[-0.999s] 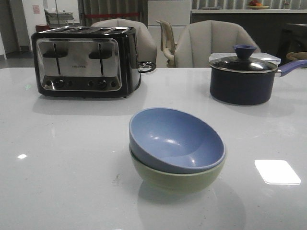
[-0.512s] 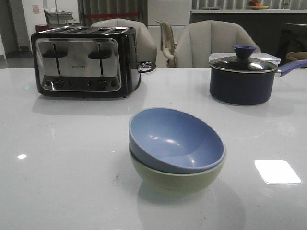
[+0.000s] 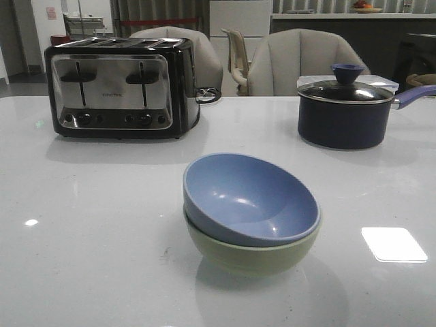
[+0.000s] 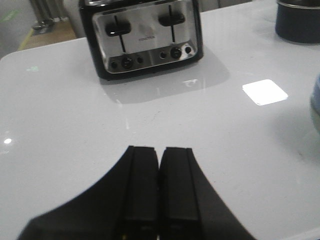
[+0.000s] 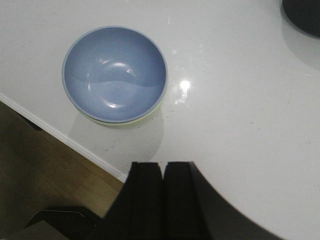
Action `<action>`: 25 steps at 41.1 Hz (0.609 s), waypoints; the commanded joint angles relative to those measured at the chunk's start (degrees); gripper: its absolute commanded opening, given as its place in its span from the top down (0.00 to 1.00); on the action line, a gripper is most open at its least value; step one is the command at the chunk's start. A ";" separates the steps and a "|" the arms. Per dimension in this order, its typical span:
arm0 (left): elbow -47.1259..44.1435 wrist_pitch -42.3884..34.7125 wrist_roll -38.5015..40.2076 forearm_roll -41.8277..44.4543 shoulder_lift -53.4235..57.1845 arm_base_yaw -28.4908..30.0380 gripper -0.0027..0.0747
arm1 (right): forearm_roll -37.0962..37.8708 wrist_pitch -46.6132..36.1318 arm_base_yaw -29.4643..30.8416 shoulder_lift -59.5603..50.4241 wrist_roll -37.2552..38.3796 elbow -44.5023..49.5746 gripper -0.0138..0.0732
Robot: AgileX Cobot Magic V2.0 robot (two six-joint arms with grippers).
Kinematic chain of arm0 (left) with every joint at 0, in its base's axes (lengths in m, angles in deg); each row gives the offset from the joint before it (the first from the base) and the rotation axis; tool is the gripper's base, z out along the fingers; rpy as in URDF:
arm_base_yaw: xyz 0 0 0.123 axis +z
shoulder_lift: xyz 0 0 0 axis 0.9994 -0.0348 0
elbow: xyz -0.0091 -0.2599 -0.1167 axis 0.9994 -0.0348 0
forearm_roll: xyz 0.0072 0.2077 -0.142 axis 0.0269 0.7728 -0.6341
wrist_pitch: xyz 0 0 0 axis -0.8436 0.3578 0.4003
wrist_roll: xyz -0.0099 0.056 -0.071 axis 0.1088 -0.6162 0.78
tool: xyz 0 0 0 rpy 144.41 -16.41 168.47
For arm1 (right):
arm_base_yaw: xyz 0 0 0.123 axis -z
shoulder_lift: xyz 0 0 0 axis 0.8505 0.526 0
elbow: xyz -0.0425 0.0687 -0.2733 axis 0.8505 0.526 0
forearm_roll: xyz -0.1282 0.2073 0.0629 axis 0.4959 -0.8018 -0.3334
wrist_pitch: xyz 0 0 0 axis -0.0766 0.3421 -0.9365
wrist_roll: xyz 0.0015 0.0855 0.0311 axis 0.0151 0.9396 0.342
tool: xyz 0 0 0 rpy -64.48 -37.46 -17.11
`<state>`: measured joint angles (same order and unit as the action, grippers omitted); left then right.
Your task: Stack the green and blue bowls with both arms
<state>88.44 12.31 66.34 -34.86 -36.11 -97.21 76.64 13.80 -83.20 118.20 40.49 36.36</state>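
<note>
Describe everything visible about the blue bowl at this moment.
The blue bowl is a plain, round, glossy bowl in dusty light blue, empty inside with faint light glints. It sits nested in the green bowl, tilted so its opening leans toward the camera and to the right in the front view. The pair stands on the white table, in front of the toaster and saucepan. No gripper touches it.

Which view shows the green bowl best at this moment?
The front view: the green bowl shows its whole near side beneath the blue bowl nested in it. The right wrist view shows only a thin green edge; the left wrist view cuts it off at the frame edge.
</note>
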 commanded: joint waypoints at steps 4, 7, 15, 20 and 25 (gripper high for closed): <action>-5.32 -12.21 1.79 -0.19 4.52 3.44 0.84 | 0.06 -3.60 0.02 -0.06 -0.46 -1.50 0.80; -7.77 -15.30 4.25 1.08 5.70 5.02 0.84 | 0.06 -3.60 0.02 -0.06 -0.46 -1.50 0.80; -11.80 -22.45 11.28 7.30 5.70 6.75 0.84 | 0.06 -3.56 0.02 -0.06 -0.46 -1.50 0.80; -13.55 -24.99 11.28 5.90 5.70 6.75 0.84 | 0.06 -3.56 0.02 -0.06 -0.46 -1.50 0.80; -13.55 -26.25 11.18 5.90 5.70 6.75 0.84 | 0.06 -3.56 0.02 -0.06 -0.46 -1.50 0.80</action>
<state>76.08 -7.39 77.07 -28.59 -31.73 -90.48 76.64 13.80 -83.20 118.20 40.49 36.36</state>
